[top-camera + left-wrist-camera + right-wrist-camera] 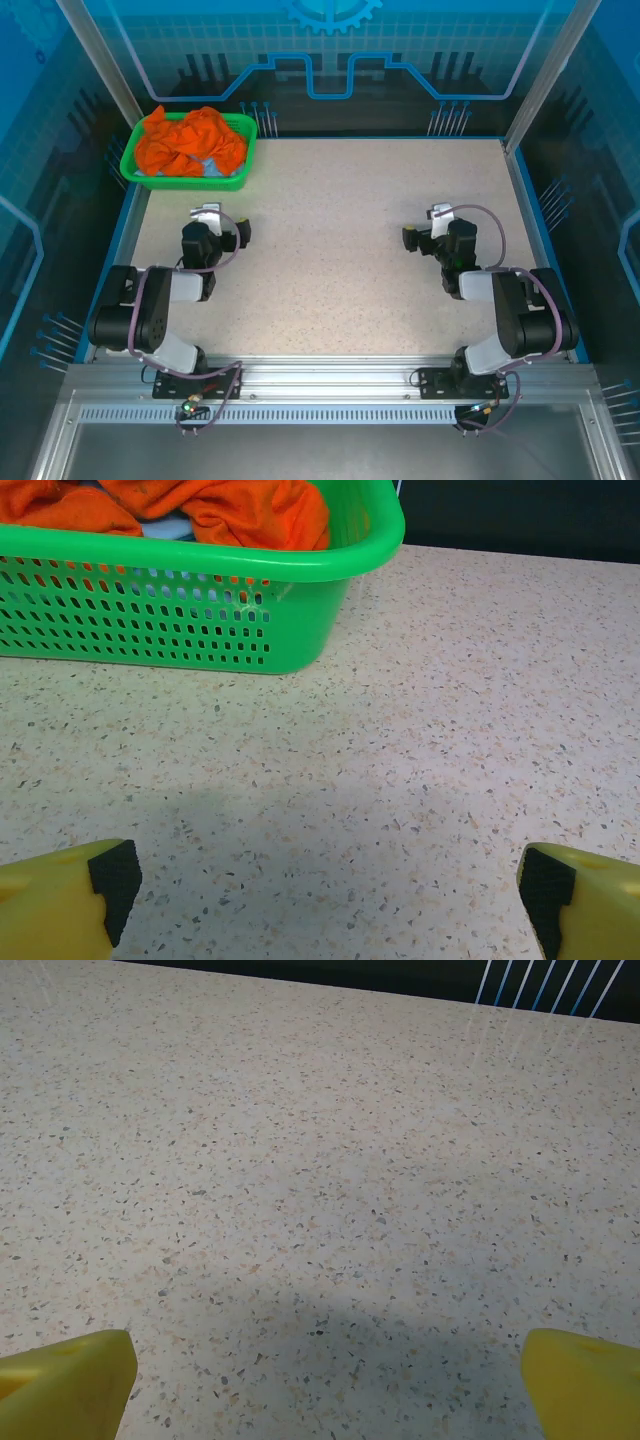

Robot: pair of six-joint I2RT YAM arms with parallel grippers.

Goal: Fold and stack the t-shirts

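A bright orange t-shirt (190, 140) lies crumpled in the green basket (135, 172) at the table's far left corner, with a bit of pale blue t-shirt (213, 165) showing under it. In the left wrist view the orange t-shirt (250, 508) bulges over the basket rim (200, 565), pale blue cloth (165, 525) peeking beneath. My left gripper (222, 226) (330, 890) stands open over bare table, a short way in front of the basket. Over on the right half, my right gripper (425, 226) (325, 1380) is open too, nothing between its fingers.
The speckled tabletop (340, 250) stretches between both arms. Blue enclosure walls ring the table, with a metal post (545, 80) at the far right corner and another at the far left.
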